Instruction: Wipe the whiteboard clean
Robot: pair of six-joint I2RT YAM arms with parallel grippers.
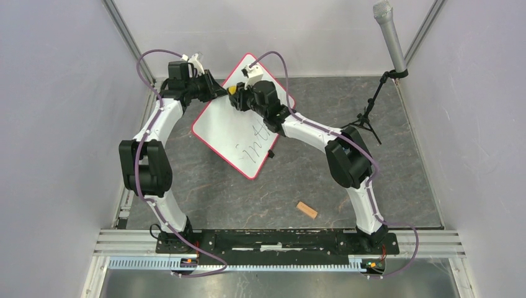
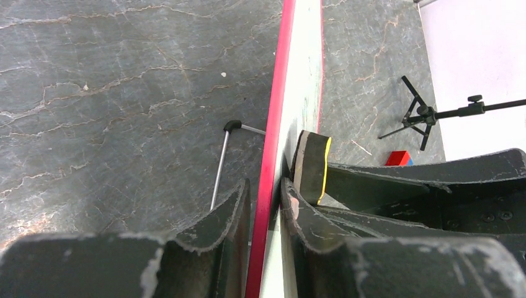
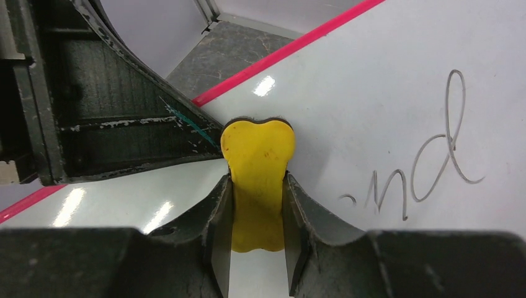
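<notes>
Red-rimmed whiteboard [image 1: 228, 133]: sits on the far middle of the grey stone-patterned table [image 1: 248, 198], turned cornerwise, one corner toward the back wall; the left wrist view [image 2: 304, 74] shows it edge-on.
Left gripper [image 1: 214, 87]: at the board's upper-left edge; in its own view [image 2: 265, 192] the jaws are closed to a narrow slot with the red rim pinched between them, a finger on each face.
Right gripper [image 1: 239, 99]: over the board's far half, just beside the left one; the jaws [image 3: 257, 217] are clamped tight on a yellow eraser, both fingers flush against its sides.
Eraser [image 3: 257, 161]: yellow body, pressed to the white surface close to the red rim; from the left wrist [image 2: 313, 164] a dark pad with a yellow edge shows against the board.
Handwriting [image 3: 428, 167]: thin dark cursive strokes, on the board's near half [image 1: 254, 146], apart from the eraser.
Metal rod [image 2: 222, 167]: thin, with a black elbow, behind the board.
Microphone [image 1: 389, 34]: grey, on a black stand [image 1: 367, 121] at the far right.
Wooden block [image 1: 306, 210]: small, tan, near the arm bases, well apart from the board.
</notes>
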